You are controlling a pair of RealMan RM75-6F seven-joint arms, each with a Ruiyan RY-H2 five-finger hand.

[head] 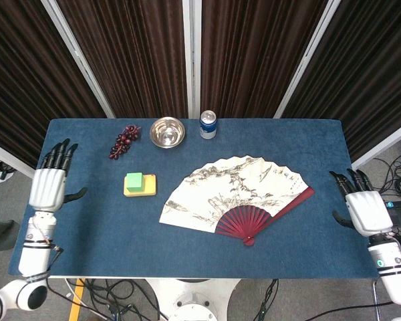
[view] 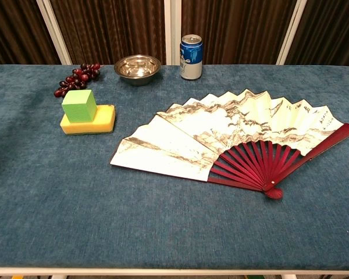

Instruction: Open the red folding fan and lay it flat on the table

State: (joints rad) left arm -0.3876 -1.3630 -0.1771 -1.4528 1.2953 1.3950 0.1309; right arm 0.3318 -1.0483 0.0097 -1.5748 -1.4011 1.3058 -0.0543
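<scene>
The table [head: 87,227], covered in blue cloth, carries everything else. Largest on it is the red folding fan [head: 237,194] — spread wide open and lying flat, its pale painted leaf fanning up and left from the red ribs, whose pivot sits at the near edge. It lies toward the right hand's side, its outer red guard stick pointing at the right hand [head: 365,210] but well apart from it. That hand sits at the table's right edge, fingers extended and slightly apart, holding nothing. The left hand [head: 48,186] is at the left edge, fingers likewise straight and thumb out to the side, empty, far from the fan.

Between the left hand and the fan lies a yellow sponge [view: 88,120] with a green cube [view: 79,105] resting on top. Beyond them, near the far edge, stands a metal bowl [view: 138,68] — nothing shows inside it. Just right of the bowl stands a blue can [view: 191,56], upright. Left of the bowl lies a bunch of dark red grapes [view: 77,78], loose on the cloth.
</scene>
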